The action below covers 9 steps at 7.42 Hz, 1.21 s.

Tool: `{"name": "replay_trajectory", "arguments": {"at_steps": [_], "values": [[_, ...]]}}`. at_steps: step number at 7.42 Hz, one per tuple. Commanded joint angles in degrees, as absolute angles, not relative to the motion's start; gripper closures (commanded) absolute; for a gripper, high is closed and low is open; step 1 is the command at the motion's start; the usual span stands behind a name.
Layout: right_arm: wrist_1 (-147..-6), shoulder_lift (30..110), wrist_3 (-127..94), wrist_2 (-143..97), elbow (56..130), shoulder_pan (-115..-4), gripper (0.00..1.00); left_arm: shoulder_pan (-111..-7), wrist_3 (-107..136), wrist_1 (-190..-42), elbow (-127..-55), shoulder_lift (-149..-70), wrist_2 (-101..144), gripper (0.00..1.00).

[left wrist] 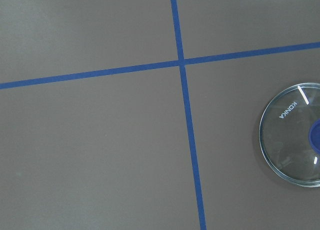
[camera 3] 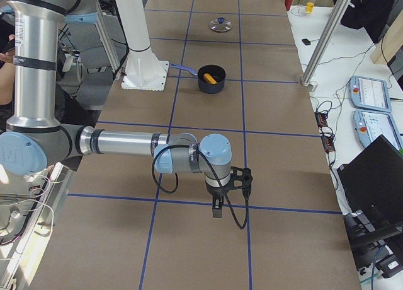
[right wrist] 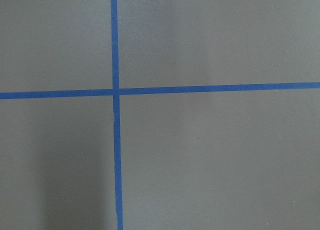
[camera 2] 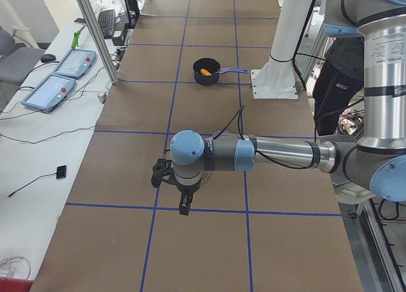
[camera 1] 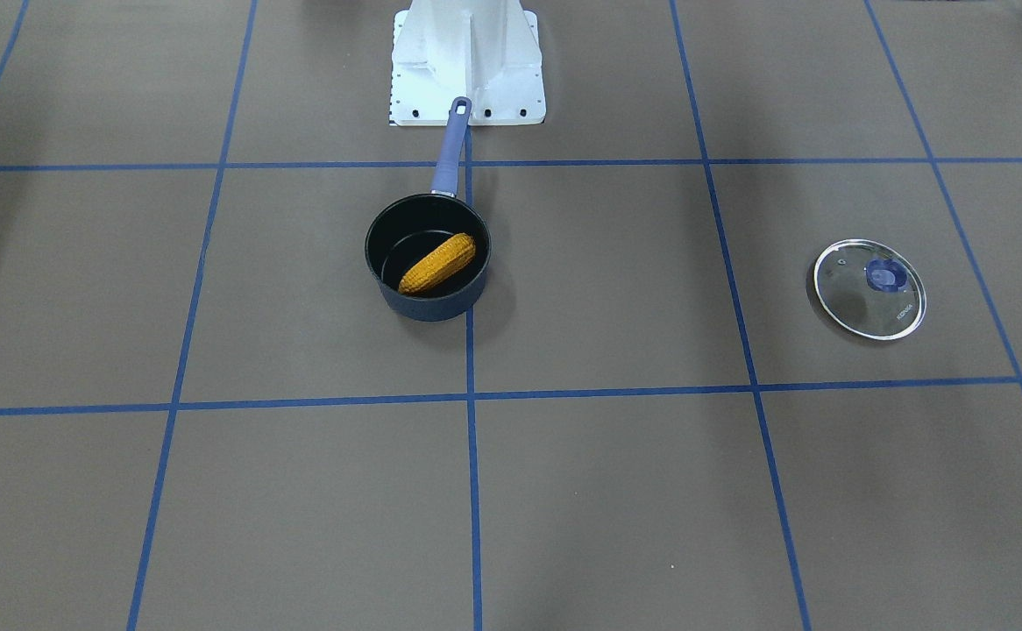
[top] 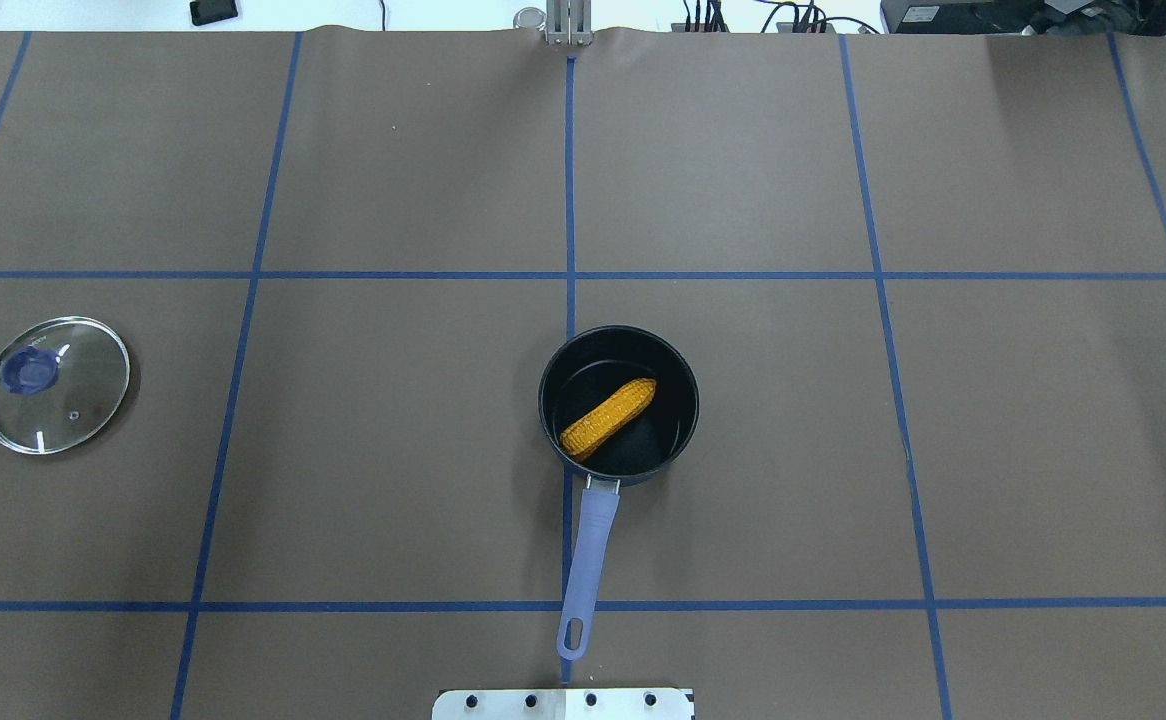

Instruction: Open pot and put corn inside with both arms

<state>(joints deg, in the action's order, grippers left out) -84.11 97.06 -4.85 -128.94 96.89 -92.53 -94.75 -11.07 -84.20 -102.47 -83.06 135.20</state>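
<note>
The dark blue pot (camera 1: 430, 308) stands open at the table's middle, its purple-blue handle (camera 1: 450, 149) pointing at the robot's base. The yellow-orange corn (camera 1: 437, 263) lies slanted inside it, also seen from overhead (top: 608, 417) in the pot (top: 665, 372). Both grippers show only in the side views, held high over the table, far from the pot. The left gripper (camera 2: 184, 204) hangs near the lid's side and the right gripper (camera 3: 217, 208) at the opposite end. I cannot tell whether either is open or shut.
The round glass lid (top: 55, 384) with its purple-blue knob lies flat on the table at the robot's far left, also in the left wrist view (left wrist: 295, 135). The white base (camera 1: 467, 61) stands just behind the pot handle. Blue tape lines cross the brown table.
</note>
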Motion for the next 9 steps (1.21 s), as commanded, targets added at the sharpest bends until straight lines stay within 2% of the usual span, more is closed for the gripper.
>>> {"name": "replay_trajectory", "arguments": {"at_steps": [1, 9], "values": [[-84.11, 97.03, -4.92, -128.94, 96.77, -92.37, 0.00, -94.75, -11.07, -84.20, -102.57, -83.06, 135.26, 0.01], [-82.18, 97.21, -4.92, -129.29, 96.86, -91.50, 0.00, -94.75, -11.07, -84.20, -102.57, -82.97, 135.26, 0.01]]}}
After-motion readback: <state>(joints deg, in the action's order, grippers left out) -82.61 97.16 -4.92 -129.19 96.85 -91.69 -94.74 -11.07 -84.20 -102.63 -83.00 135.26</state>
